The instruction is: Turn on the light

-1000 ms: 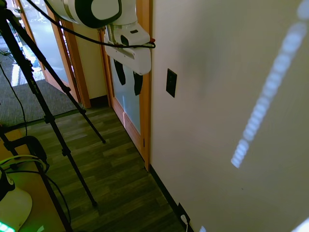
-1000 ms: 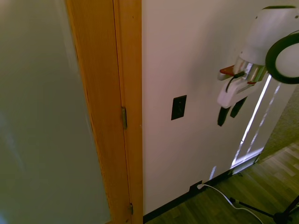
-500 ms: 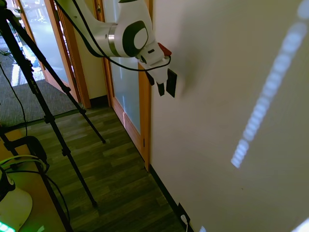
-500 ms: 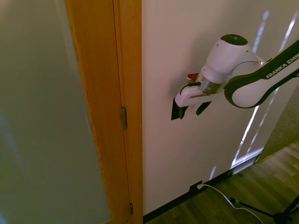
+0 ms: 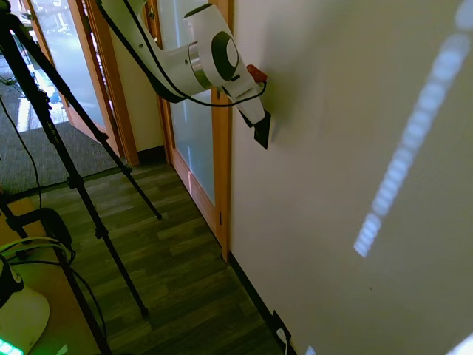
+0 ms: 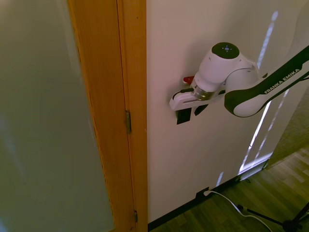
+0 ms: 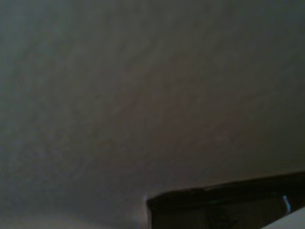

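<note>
The light itself is out of view. Its switch (image 5: 263, 134) (image 6: 183, 117) is a small black upright plate on the pale wall, just right of the wooden door frame. My gripper (image 5: 255, 124) (image 6: 190, 112) is pressed up to the wall at the plate's upper part, with the white hand covering the top of the plate. The dark fingers (image 6: 200, 109) stand apart, open, one over the plate and one beside it on the bare wall. The wrist view shows blurred wall very close, with the dark switch plate (image 7: 224, 210) at one edge.
An orange wooden door frame (image 5: 221, 170) (image 6: 131, 96) with a frosted glass door (image 5: 191, 140) borders the wall. Low on the wall a dark plate (image 5: 278, 325) (image 6: 200, 195) has a white cord (image 6: 227, 200) plugged in. The floor is dark wood planks (image 5: 177, 266).
The arm swung from hanging clear of the wall to the switch. In the last half second the gripper tilted and closed in onto the top of the plate.
</note>
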`<state>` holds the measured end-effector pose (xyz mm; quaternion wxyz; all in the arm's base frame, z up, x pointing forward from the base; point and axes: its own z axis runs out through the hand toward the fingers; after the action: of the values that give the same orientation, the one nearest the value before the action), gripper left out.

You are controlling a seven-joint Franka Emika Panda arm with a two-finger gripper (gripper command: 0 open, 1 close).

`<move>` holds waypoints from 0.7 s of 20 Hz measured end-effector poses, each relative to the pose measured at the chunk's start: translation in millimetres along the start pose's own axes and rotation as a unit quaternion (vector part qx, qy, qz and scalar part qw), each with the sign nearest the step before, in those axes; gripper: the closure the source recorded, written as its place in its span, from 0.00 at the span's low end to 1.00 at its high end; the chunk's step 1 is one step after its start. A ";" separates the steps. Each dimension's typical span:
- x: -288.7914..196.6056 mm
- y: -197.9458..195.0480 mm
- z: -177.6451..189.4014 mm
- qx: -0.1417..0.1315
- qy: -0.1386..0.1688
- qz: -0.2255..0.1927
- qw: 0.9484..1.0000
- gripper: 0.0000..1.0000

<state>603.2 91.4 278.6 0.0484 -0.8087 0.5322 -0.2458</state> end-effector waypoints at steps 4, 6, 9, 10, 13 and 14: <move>-1.3 -0.6 -0.2 0.001 0.001 -0.003 1.000 1.00; -0.6 0.0 0.1 0.001 0.004 -0.006 1.000 1.00; 1.6 1.0 0.9 0.000 0.006 -0.006 1.000 1.00; 2.0 1.1 0.9 0.000 0.007 -0.006 1.000 1.00; 1.4 0.5 0.9 0.002 0.010 -0.009 1.000 1.00; 0.5 -0.1 1.2 0.003 0.011 -0.009 1.000 1.00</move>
<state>604.0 90.7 277.8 0.0426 -0.8109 0.5244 -0.2563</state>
